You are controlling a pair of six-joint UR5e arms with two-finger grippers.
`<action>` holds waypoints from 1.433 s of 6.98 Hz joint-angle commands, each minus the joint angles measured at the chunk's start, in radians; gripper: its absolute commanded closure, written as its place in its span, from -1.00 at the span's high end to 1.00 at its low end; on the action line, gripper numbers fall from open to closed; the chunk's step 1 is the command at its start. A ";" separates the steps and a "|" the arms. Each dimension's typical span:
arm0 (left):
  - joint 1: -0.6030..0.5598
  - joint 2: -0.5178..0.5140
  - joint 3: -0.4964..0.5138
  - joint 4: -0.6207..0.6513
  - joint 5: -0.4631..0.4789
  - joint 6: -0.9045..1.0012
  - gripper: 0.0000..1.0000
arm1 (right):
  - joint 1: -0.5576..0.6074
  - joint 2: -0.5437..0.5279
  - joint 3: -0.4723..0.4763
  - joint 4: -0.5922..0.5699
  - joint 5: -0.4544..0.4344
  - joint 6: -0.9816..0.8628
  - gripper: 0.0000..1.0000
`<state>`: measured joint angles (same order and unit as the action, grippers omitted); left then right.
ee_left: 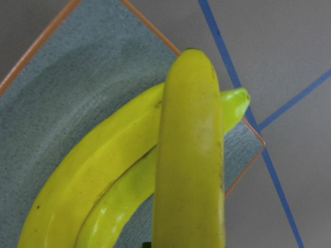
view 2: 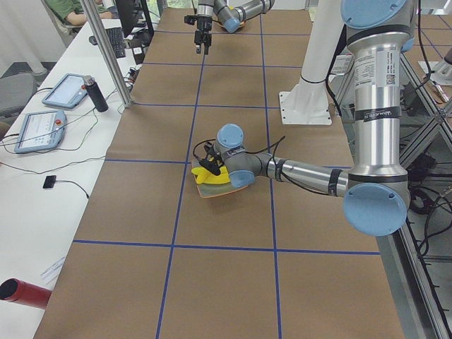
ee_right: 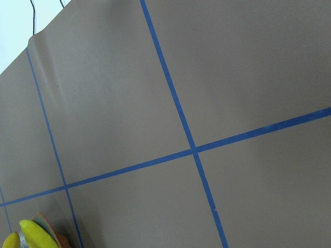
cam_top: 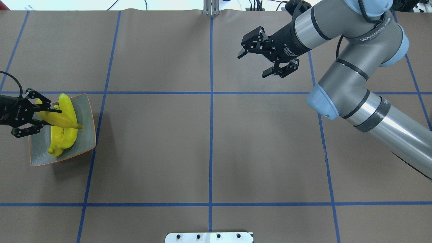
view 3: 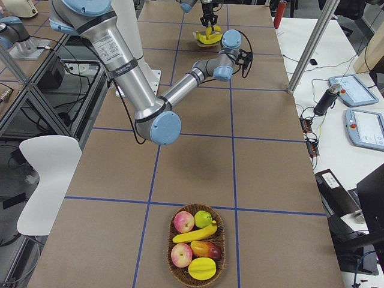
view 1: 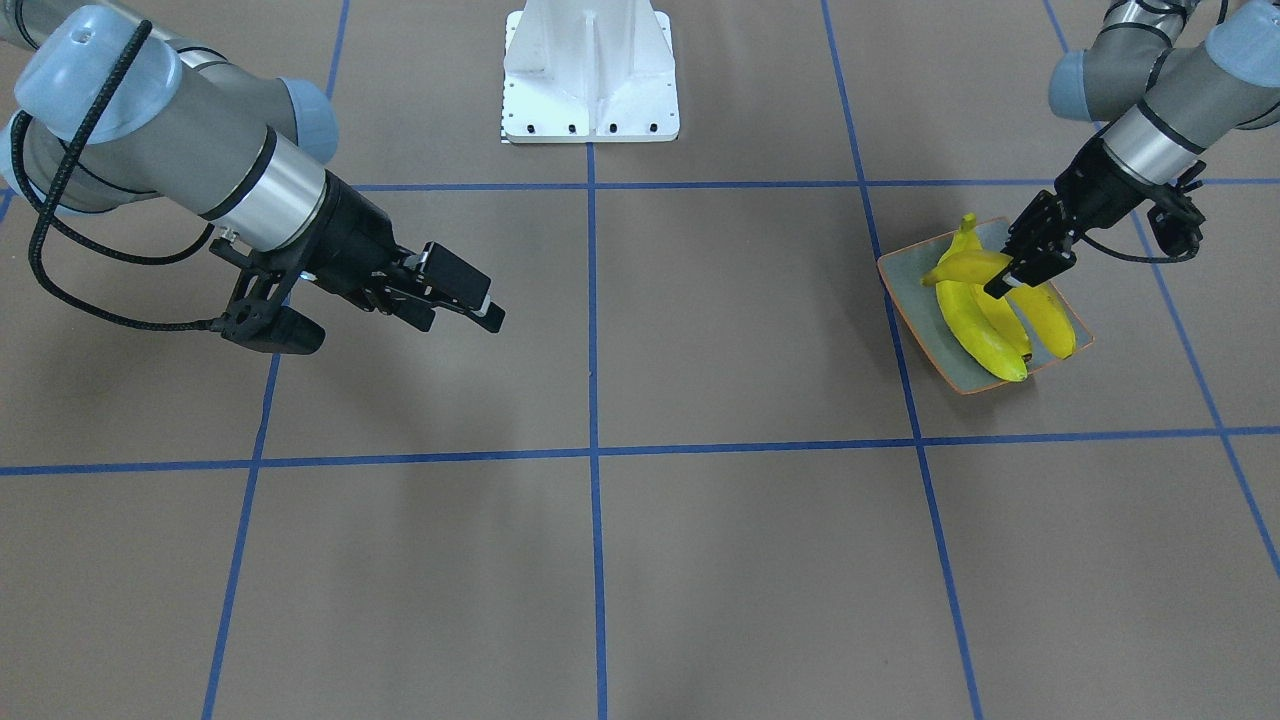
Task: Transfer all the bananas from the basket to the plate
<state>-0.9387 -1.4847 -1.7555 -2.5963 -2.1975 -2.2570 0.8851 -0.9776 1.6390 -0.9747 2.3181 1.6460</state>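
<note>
Overhead exterior shows the left tool (cam_top: 50,118) clamped across the middle of a held banana (cam_top: 62,118), which hangs just above two more bananas (cam_top: 64,138) lying side by side on the plate (cam_top: 84,111). The right tool (cam_top: 253,64) hovers well apart over bare table (cam_top: 152,145), its fingers spread and empty. In the exterior right view a last banana (view 3: 195,233) lies in the woven basket (view 3: 168,255), wedged among rounder fruit. The bananas look smooth, waxy and bright yellow, curved, with dark tips. I judge them light and fairly stiff, but slippery and easy to bruise. A moderate pinch across the thick mid-section seems the safest hold, because the tapered ends would likely slide out. The plate is shallow, squarish, grey-green glaze with an orange-brown rim. Its hard slick surface and low upturned edges may let a dropped banana roll against the others.
</note>
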 commanded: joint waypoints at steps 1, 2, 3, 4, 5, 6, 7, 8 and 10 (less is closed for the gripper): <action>0.001 0.004 0.005 -0.039 0.063 -0.015 0.98 | 0.000 -0.001 -0.001 -0.001 0.000 0.000 1.00; 0.001 0.004 0.005 -0.041 0.068 -0.015 1.00 | 0.000 -0.003 -0.001 -0.001 0.000 0.000 1.00; 0.001 0.004 0.005 -0.041 0.068 -0.013 1.00 | 0.000 -0.003 -0.001 -0.001 0.000 0.000 1.00; 0.003 0.003 -0.001 -0.042 0.068 -0.007 1.00 | 0.002 -0.003 -0.001 -0.001 0.000 -0.002 1.00; 0.003 0.000 -0.005 -0.042 0.068 -0.004 1.00 | 0.000 -0.003 -0.001 -0.001 0.000 -0.002 1.00; 0.001 -0.009 -0.007 -0.041 0.061 -0.003 1.00 | 0.002 -0.006 -0.001 -0.001 0.000 -0.002 1.00; 0.003 -0.015 -0.030 -0.035 0.053 0.002 1.00 | 0.003 -0.006 -0.001 0.001 0.001 -0.003 1.00; -0.008 -0.047 -0.044 -0.019 0.024 0.004 1.00 | 0.012 -0.009 0.001 -0.001 0.001 -0.011 1.00; -0.041 -0.196 -0.056 0.162 0.025 0.108 1.00 | 0.075 -0.080 0.007 -0.002 0.018 -0.111 1.00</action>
<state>-0.9648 -1.5960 -1.8001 -2.5462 -2.1699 -2.2260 0.9249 -1.0175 1.6432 -0.9751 2.3268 1.6042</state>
